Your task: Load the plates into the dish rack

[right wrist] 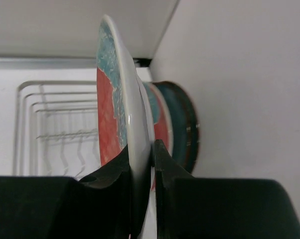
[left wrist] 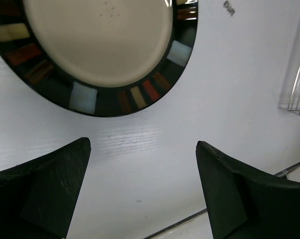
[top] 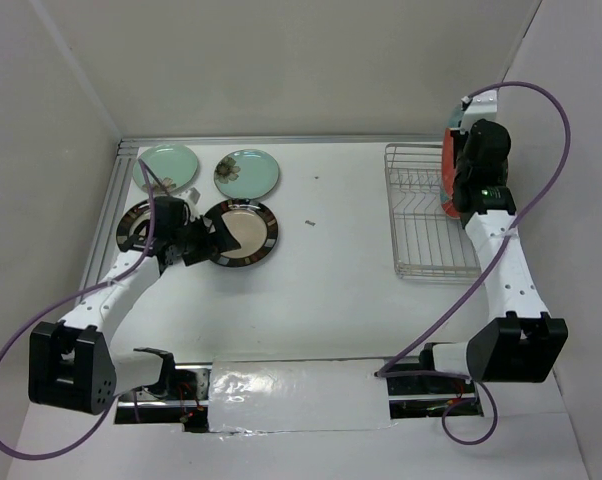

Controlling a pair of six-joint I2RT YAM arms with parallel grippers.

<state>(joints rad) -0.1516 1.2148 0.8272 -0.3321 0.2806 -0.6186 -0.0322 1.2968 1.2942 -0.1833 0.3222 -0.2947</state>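
My right gripper (right wrist: 141, 147) is shut on the rim of a red-orange plate (right wrist: 112, 114) held on edge in the air above the right end of the dish rack (top: 421, 225). Just behind it stand another red-orange plate (right wrist: 161, 124) and a dark teal plate (right wrist: 182, 124). From above, the right gripper (top: 463, 180) covers most of the held plate (top: 447, 170). My left gripper (left wrist: 142, 149) is open and empty, its fingertips just short of the rim of a cream plate with a striped rim (left wrist: 100, 45). That plate (top: 243, 232) lies flat on the table beside the left gripper (top: 211, 241).
A second striped plate (top: 139, 225) lies partly under my left arm. Behind them lie two mint green plates (top: 169, 165) (top: 247, 172). Small scraps (top: 309, 221) dot the table. White walls close in at the left, back and right, the right one next to the rack.
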